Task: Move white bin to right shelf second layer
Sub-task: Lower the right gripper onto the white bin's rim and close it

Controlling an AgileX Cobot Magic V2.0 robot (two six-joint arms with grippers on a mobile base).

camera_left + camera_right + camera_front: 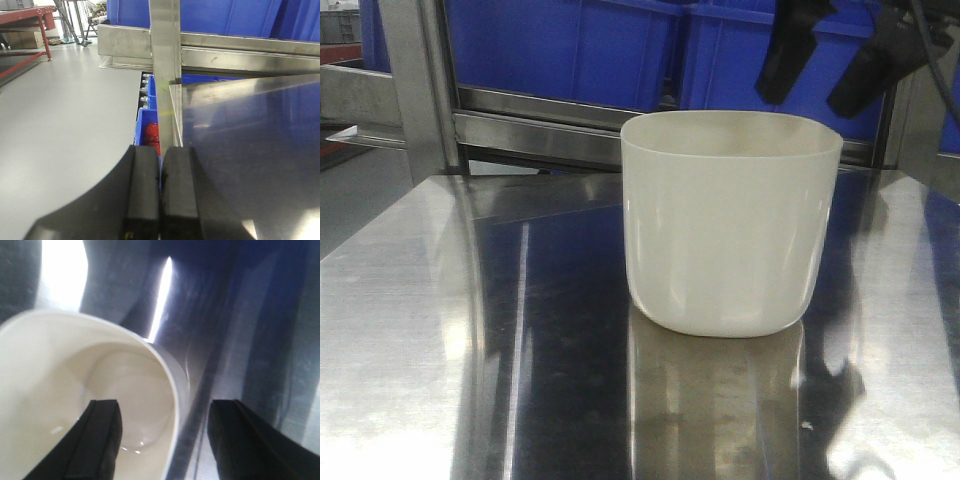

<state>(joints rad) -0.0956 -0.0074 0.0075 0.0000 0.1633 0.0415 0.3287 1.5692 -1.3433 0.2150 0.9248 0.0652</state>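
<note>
Right claw (165, 412) here: spread wide, nothing in it. It hangs above the smooth, glossy cream-white plastic bin (730, 225). In my wrist view one black finger (102, 440) is over the bin's hollow and the other is over the table outside, with the bin's wall between them. No contact as far as I can see.

The bin stands upright on the flat, mirror-like steel table top (470, 330), a bit right of middle, and it looks empty inside. Big blue rectangular plastic crates (570, 50) sit on the steel rack behind it.

My left claw (160, 165) is pressed together on nothing, at the table's left edge near an upright steel post (165, 60).
</note>
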